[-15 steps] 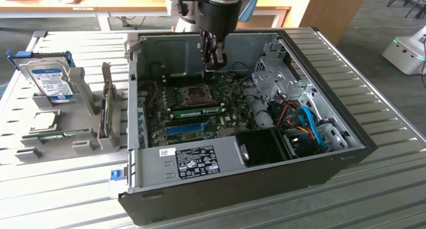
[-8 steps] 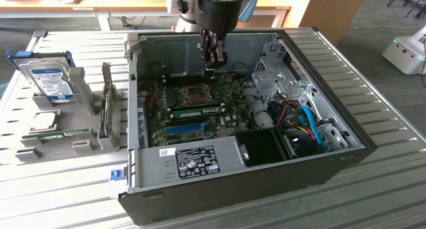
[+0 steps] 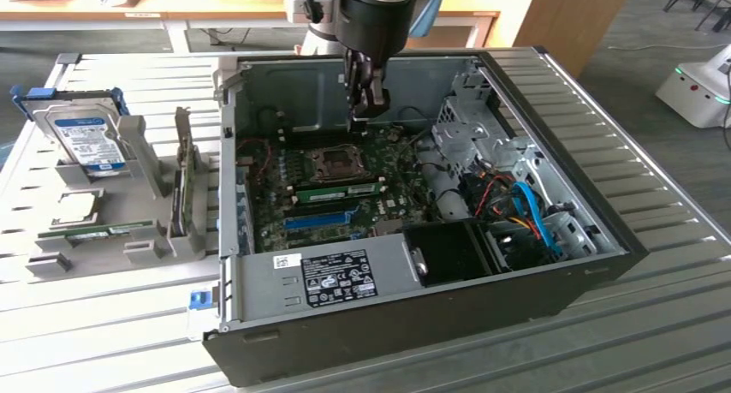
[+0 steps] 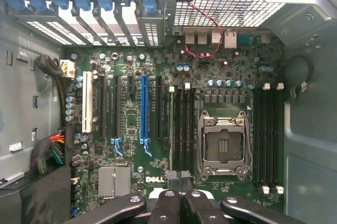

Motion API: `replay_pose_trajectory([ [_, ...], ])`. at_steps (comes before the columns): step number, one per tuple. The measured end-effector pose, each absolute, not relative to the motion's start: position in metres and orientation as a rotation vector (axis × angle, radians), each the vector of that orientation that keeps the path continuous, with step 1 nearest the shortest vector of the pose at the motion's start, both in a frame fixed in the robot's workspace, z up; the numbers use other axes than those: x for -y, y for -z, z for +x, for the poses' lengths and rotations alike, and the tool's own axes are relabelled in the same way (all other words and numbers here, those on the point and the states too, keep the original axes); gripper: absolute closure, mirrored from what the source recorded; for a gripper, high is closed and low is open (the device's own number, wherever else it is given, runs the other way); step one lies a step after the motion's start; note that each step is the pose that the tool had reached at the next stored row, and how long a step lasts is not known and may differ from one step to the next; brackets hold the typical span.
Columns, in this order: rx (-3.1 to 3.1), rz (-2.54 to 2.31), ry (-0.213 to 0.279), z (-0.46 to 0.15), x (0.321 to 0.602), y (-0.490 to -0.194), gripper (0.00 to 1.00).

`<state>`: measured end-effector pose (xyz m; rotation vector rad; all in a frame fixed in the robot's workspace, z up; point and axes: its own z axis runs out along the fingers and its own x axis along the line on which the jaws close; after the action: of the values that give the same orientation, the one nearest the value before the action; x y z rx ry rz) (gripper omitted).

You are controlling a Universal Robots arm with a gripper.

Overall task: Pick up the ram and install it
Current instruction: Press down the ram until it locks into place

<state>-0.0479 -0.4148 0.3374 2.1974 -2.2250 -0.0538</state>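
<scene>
My gripper (image 3: 363, 110) hangs shut inside the open computer case (image 3: 594, 264), a little above the motherboard (image 3: 395, 157) near the CPU socket (image 3: 339, 161). Nothing sits between its fingers. A green ram stick (image 3: 339, 190) stands seated in a slot just in front of the socket. In the wrist view the shut gripper (image 4: 179, 182) is over the end of the memory slots beside the socket (image 4: 221, 148), and the seated stick shows edge-on as a thin pale line (image 4: 171, 129). Another green ram stick (image 3: 101, 233) lies in the grey rack (image 3: 160, 252) outside the case, at the exterior view's left.
A silver hard drive (image 3: 86, 136) with a blue label stands in the rack. Blue and orange cables (image 3: 531, 217), a drive cage (image 3: 468, 128) and a black fan shroud (image 3: 451, 252) crowd the case's right side. A blue expansion slot (image 4: 144, 108) lies beside the memory slots.
</scene>
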Motion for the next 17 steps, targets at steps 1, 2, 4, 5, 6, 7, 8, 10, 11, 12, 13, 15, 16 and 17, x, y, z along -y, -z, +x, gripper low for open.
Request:
replay_pose_trajectory([
  [1, 2.225, 2.197, 0.054, -0.0479, 0.4148, -0.3375, 0.90],
  [2, 2.225, 2.197, 0.054, -0.0479, 0.4148, -0.3374, 0.90],
  [4, 2.226, 2.196, 0.054, -0.0479, 0.4148, -0.3375, 0.90],
  [5, 2.228, 2.194, 0.054, -0.0479, 0.4148, -0.3375, 0.90],
  [6, 2.231, 2.191, 0.054, -0.0479, 0.4148, -0.3374, 0.90],
  [7, 2.235, 2.187, 0.054, -0.0479, 0.4148, -0.3374, 0.90],
  [8, 2.240, 2.182, 0.054, -0.0479, 0.4148, -0.3374, 0.90],
  [10, 2.257, 2.165, 0.054, -0.0479, 0.4148, -0.3374, 0.90],
  [11, 2.270, 2.152, 0.054, -0.0479, 0.4148, -0.3373, 0.90],
  [12, 2.284, 2.137, 0.054, -0.0479, 0.4148, -0.3373, 0.90],
  [13, 2.298, 2.123, 0.055, -0.0479, 0.4148, -0.3372, 0.90],
  [15, 2.327, 2.092, 0.055, -0.0479, 0.4148, -0.3370, 0.90],
  [16, 2.341, 2.076, 0.055, -0.0479, 0.4148, -0.3370, 0.90],
  [17, 2.355, 2.061, 0.055, -0.0479, 0.4148, -0.3370, 0.90],
])
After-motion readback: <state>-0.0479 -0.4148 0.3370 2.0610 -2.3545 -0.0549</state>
